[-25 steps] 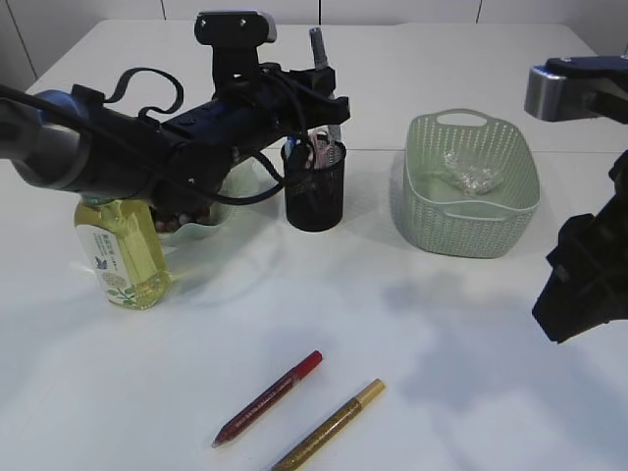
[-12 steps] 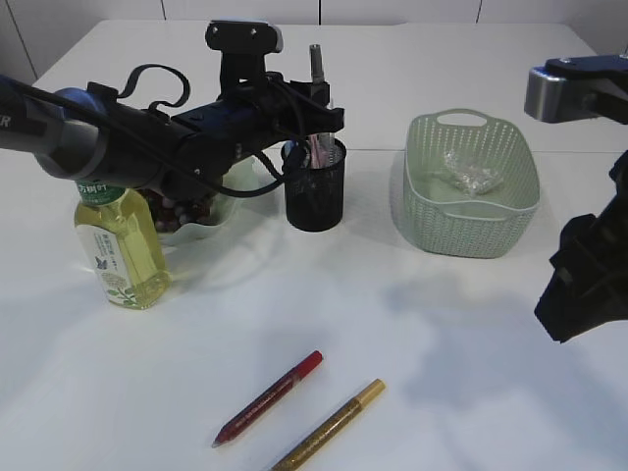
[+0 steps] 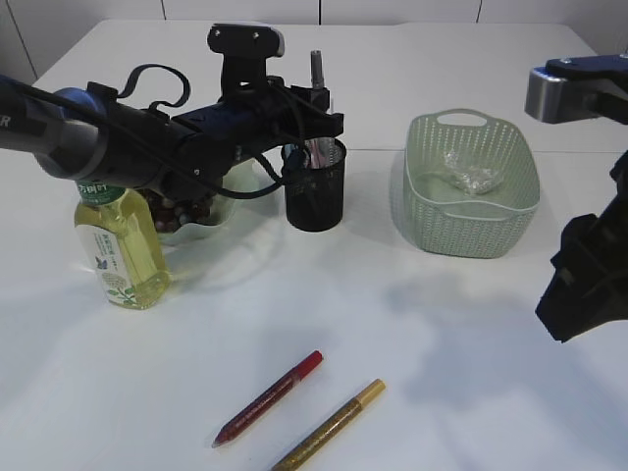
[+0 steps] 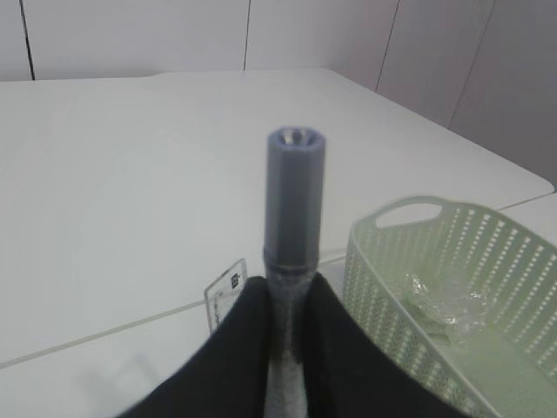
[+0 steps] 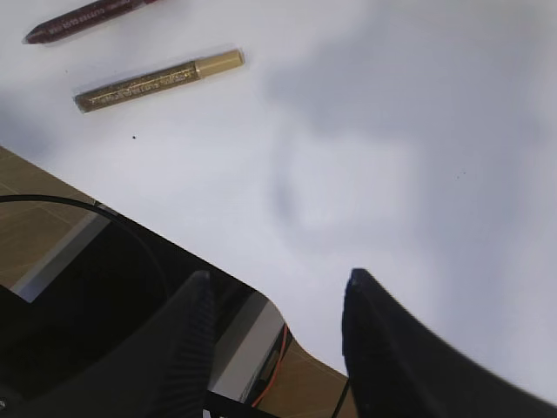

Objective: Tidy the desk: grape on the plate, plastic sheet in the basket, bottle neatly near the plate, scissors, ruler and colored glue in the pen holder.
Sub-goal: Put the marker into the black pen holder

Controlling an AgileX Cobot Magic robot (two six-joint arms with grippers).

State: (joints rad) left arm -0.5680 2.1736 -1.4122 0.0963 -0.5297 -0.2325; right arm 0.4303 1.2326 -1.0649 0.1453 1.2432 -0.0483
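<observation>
Currently left gripper is pinched on a grey glue stick, upright over the holder — presumably so it drops in end-first. Right gripper hangs spread and empty, off to the side. Red stick and gold stick lie on the desk. Sheet sits in the basket; bottle beside the plate — arm hides the grapes, holder contents unclear.

Pen holder between bottle and basket, glue pens in front.

Grapes mostly behind left arm
</observation>
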